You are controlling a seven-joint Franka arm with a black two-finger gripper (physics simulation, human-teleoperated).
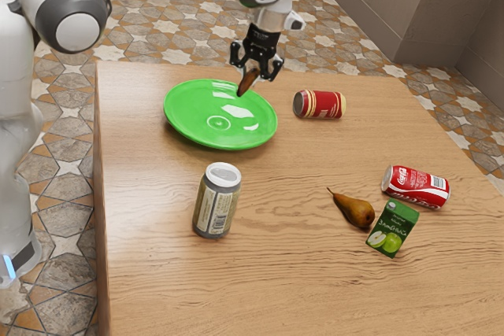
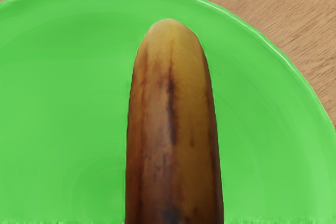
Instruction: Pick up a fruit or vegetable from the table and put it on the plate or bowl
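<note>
My black gripper (image 1: pixel 253 69) hangs over the far right rim of the green plate (image 1: pixel 197 120) and is shut on a brown overripe banana (image 1: pixel 247 82). The banana points down toward the plate, its tip just above the rim. In the wrist view the banana (image 2: pixel 173 135) runs up from under my hand, with the green plate (image 2: pixel 63 103) spread beneath it. A brown pear (image 1: pixel 354 209) lies on the table toward the front right, well away from my hand.
A red can (image 1: pixel 319 105) lies on its side just right of the plate. A grey-green can (image 1: pixel 216 200) stands in front of the plate. A red cola can (image 1: pixel 415 186) and a green juice carton (image 1: pixel 392 228) lie near the pear.
</note>
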